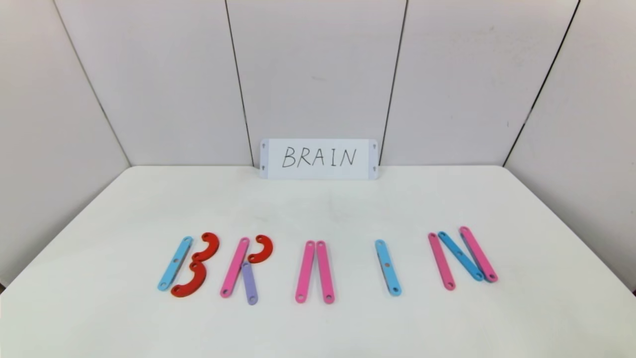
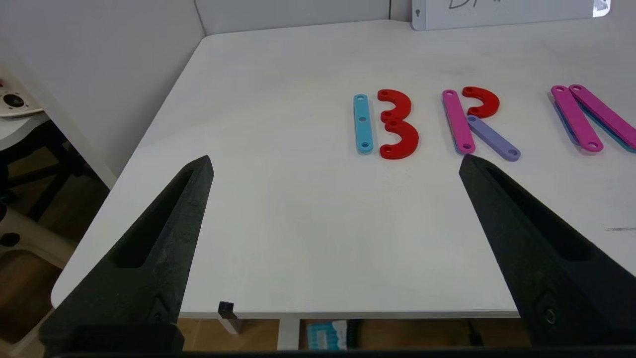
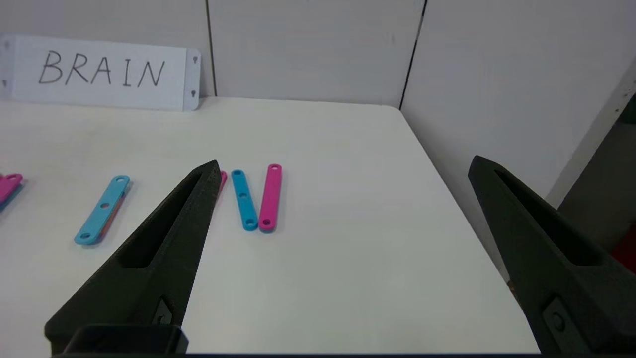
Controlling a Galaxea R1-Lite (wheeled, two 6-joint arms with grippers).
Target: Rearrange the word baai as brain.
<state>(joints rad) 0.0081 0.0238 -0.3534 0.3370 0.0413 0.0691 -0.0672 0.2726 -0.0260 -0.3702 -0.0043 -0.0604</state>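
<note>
Five plastic letters lie in a row across the white table (image 1: 318, 328). The B (image 1: 186, 266) is a blue bar with two red curves. The R (image 1: 246, 268) is a pink bar, a red curve and a purple leg. The A (image 1: 314, 272) is two pink bars. The I (image 1: 387, 267) is one blue bar. The N (image 1: 462, 256) is pink, blue, pink. No arm shows in the head view. My left gripper (image 2: 336, 161) is open and empty near the table's front left, short of the B (image 2: 385, 123). My right gripper (image 3: 344, 164) is open and empty at the front right, near the N (image 3: 256, 198).
A white card (image 1: 318, 158) with handwritten BRAIN leans against the back wall. Grey wall panels close the back and sides. The table's left edge and front edge (image 2: 298, 314) show in the left wrist view, its right edge (image 3: 447, 184) in the right wrist view.
</note>
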